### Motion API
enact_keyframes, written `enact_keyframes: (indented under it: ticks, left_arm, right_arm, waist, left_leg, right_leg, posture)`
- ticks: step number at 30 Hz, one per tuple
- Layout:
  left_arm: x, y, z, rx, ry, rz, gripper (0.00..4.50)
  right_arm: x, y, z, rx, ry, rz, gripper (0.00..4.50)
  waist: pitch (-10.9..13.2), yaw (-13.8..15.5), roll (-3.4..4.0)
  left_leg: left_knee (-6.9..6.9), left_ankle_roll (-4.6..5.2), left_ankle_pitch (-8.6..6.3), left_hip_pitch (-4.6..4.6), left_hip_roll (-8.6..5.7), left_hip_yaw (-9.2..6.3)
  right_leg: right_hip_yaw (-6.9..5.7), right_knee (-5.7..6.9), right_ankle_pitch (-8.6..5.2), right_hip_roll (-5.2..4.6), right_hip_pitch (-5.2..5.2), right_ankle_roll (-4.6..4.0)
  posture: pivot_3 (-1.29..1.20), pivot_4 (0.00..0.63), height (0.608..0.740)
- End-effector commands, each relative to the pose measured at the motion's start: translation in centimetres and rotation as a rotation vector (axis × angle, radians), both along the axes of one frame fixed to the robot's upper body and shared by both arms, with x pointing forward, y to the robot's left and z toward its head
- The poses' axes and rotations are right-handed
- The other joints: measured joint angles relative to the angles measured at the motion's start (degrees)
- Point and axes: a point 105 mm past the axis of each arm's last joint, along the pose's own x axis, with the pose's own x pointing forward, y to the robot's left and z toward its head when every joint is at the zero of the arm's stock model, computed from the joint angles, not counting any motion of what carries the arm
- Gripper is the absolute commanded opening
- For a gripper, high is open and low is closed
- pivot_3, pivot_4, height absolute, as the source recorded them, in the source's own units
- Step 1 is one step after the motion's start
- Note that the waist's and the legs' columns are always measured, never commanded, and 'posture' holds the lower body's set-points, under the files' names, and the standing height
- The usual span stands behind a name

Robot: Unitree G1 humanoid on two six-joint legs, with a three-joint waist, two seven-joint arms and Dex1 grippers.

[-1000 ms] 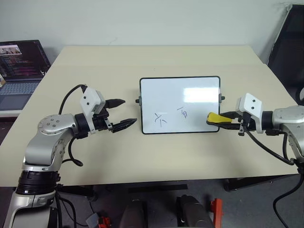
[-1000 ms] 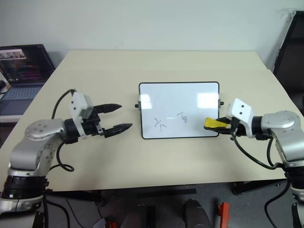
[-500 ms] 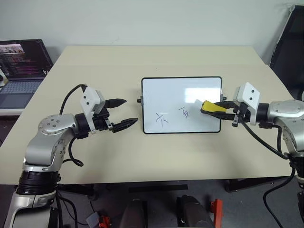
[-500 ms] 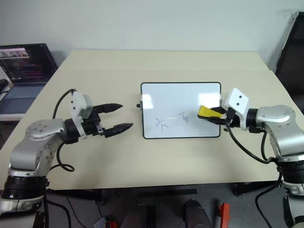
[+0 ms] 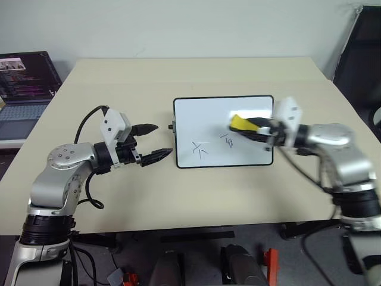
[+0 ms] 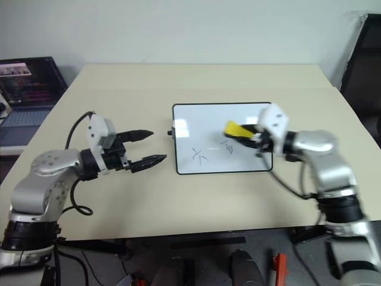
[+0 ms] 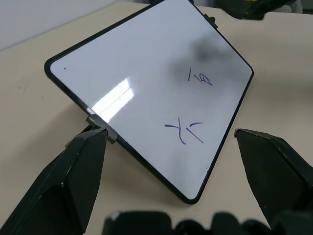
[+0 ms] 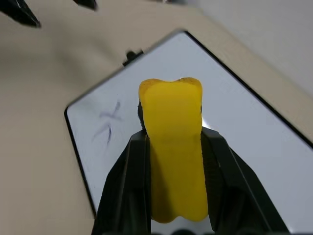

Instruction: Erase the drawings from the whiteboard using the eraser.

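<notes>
Holding the eraser (image 5: 242, 124) clamped lengthwise in our right gripper (image 5: 257, 127), we have its yellow block out ahead of the fingers, so it can meet the board (image 5: 224, 131) before the gripper does. It hangs over the board's right half, just at 2 o'clock from the nearer of two drawings (image 5: 230, 142); whether it touches the surface we cannot tell. The second drawing (image 5: 201, 149) sits at 8 o'clock from that one, near the front edge. The board lies flat mid-tabletop (image 5: 190, 196), within reach of either arm. Our left gripper (image 5: 150, 143) waits at the board's 9 o'clock, fingers spread apart and empty, probably placed to steady the frame if wiping pushes it.
</notes>
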Motion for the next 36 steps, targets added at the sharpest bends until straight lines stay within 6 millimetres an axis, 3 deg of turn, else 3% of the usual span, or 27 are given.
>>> enact_keyframes:
  ticks: [1,6,12,14,16,20,23,25,28,32,36]
  left_arm:
    - [-0.2,-0.2,1.1,0.002,-0.050,-0.003,4.50]
    - [-0.3,0.2,0.6,0.012,-0.041,0.014,4.50]
    - [-0.7,0.6,0.4,0.012,-0.033,0.034,4.50]
    - [-0.8,0.7,0.3,0.015,-0.032,0.042,4.50]
    - [-0.9,0.7,0.3,0.013,-0.032,0.044,4.50]
    - [-1.1,0.9,0.2,0.014,-0.031,0.057,4.50]
    - [-1.1,1.0,0.2,0.016,-0.035,0.069,4.50]
    - [-1.1,1.0,0.2,0.015,-0.035,0.069,4.50]
    - [-1.0,1.0,0.2,0.015,-0.037,0.069,4.50]
    - [-0.7,1.0,0.2,0.018,-0.043,0.071,4.50]
    - [-0.4,0.8,0.3,0.017,-0.045,0.062,4.50]
  right_arm:
    - [0.3,2.9,-0.5,-0.013,-0.098,0.005,0.99]
    - [2.4,5.0,-2.0,-0.072,-0.192,-0.059,0.99]
    - [5.1,4.6,-3.5,-0.140,-0.226,-0.158,0.99]
    - [5.3,4.6,-5.0,-0.200,-0.213,-0.154,0.99]
    - [4.7,4.8,-7.3,-0.263,-0.141,-0.113,0.99]
    - [2.4,5.6,-9.7,-0.282,-0.008,-0.017,0.99]
    - [-0.3,5.1,-12.4,-0.380,0.130,0.092,0.99]
    - [-1.1,4.8,-13.1,-0.414,0.160,0.109,0.99]
    - [-0.6,4.6,-12.8,-0.413,0.132,0.075,0.99]
    - [3.2,3.5,-8.8,-0.311,-0.015,-0.118,0.99]
    - [5.0,1.7,-7.3,-0.294,-0.078,-0.225,0.99]
  waist:
    - [0.00,0.13,0.00]
    - [0.00,0.62,-0.01]
    - [-0.01,0.45,-0.01]
    - [-0.02,0.27,-0.03]
    - [-0.03,0.15,-0.04]
    - [-0.09,0.10,-0.13]
    - [-0.09,0.12,-0.13]
    - [-0.09,0.16,-0.10]
    - [-0.13,0.17,-0.15]
    - [-0.12,0.15,-0.14]
    - [-0.13,0.33,-0.15]
  left_leg:
    - [0.01,0.00,0.00,-0.02,0.00,0.01]
    - [0.05,-0.02,0.01,-0.10,-0.06,0.03]
    - [0.03,-0.03,0.01,-0.09,-0.04,0.00]
    - [0.03,-0.03,0.01,-0.06,-0.04,0.01]
    - [0.03,-0.03,0.01,0.07,-0.05,0.01]
    - [0.00,-0.01,0.00,0.64,-0.03,-0.05]
    - [0.01,-0.01,0.00,0.70,-0.03,-0.06]
    - [0.03,-0.01,0.01,0.70,-0.03,-0.07]
    - [0.04,-0.02,0.01,0.75,-0.03,-0.07]
    - [0.04,-0.02,0.01,0.74,-0.03,-0.05]
    - [0.06,-0.04,0.04,0.74,-0.03,-0.06]
  right_leg:
    - [0.00,-0.01,0.00,0.00,-0.01,0.00]
    - [-0.04,-0.07,0.01,-0.12,0.00,0.01]
    - [-0.07,-0.04,0.02,-0.11,0.00,0.00]
    - [-0.05,-0.02,0.02,-0.12,0.01,0.00]
    - [-0.04,0.02,0.02,-0.11,0.09,-0.01]
    - [-0.10,-0.03,-0.02,-0.09,0.73,-0.04]
    - [-0.09,-0.02,-0.02,-0.09,0.78,-0.04]
    - [-0.10,0.00,-0.02,-0.09,0.78,-0.03]
    - [-0.10,-0.01,-0.02,-0.09,0.82,-0.02]
    - [-0.09,-0.01,-0.02,-0.08,0.80,-0.02]
    - [-0.08,0.00,0.02,-0.08,0.80,-0.01]
  posture:
    - [0.00,0.150,0.740]
    - [0.00,0.150,0.740]
    - [0.00,0.150,0.740]
    - [0.00,0.150,0.740]
    - [0.00,0.150,0.740]
    - [0.00,0.150,0.740]
    - [0.00,0.150,0.740]
    - [0.00,0.150,0.740]
    - [0.00,0.150,0.740]
    - [0.00,0.150,0.740]
    - [0.00,0.150,0.740]
